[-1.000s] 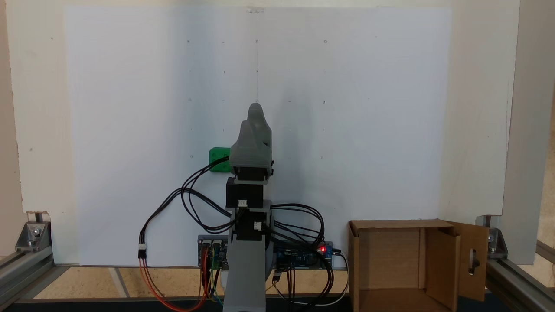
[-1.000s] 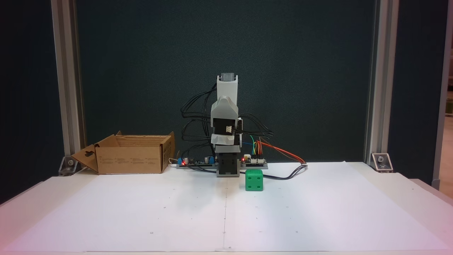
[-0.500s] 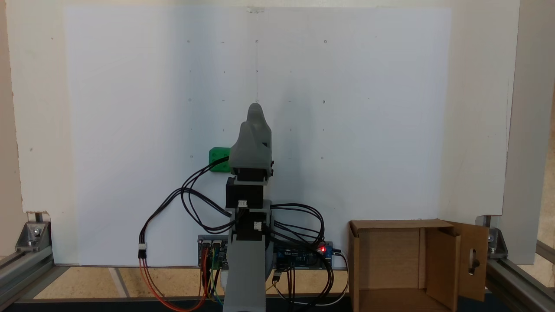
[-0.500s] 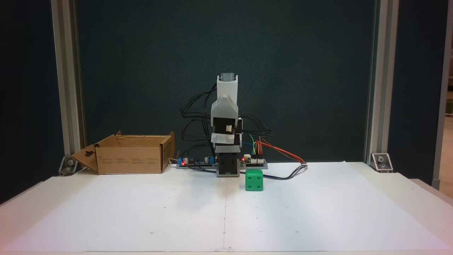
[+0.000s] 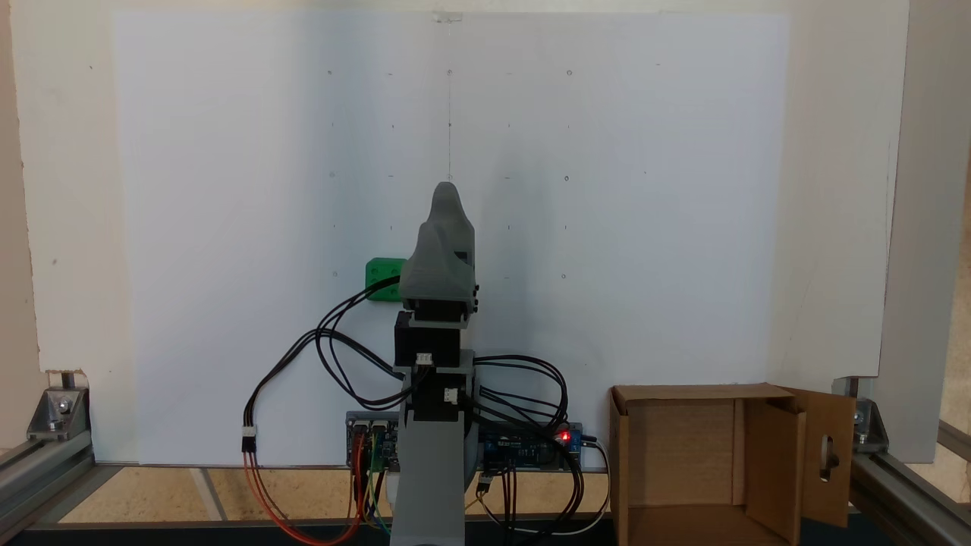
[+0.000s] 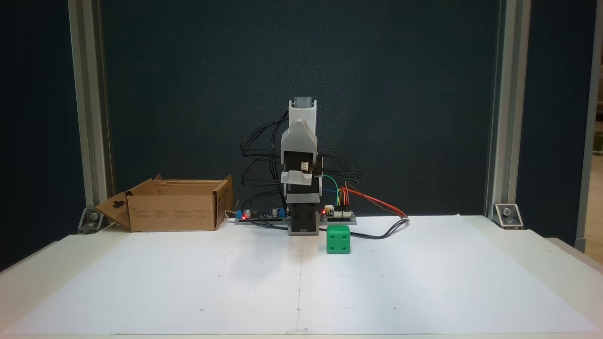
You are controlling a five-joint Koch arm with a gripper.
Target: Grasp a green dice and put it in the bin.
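Wrist has tipped up slightly, fingers [image 5: 447,199] stacked so can't tell open or closed; green dice [image 6: 338,239] sits on bench [image 6: 424,282] beside the arm base, box [image 6: 174,205] well apart, so swing sideways, open wide, drop squarely over it.

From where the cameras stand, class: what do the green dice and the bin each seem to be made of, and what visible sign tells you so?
Green dice: probably moulded or printed plastic, with uniform bright colour, rounded corners and shallow pip dents; finish looks matte.
Bin: brown cardboard, dull and unglazed, with thin folded flaps and a punched slot in one flap.
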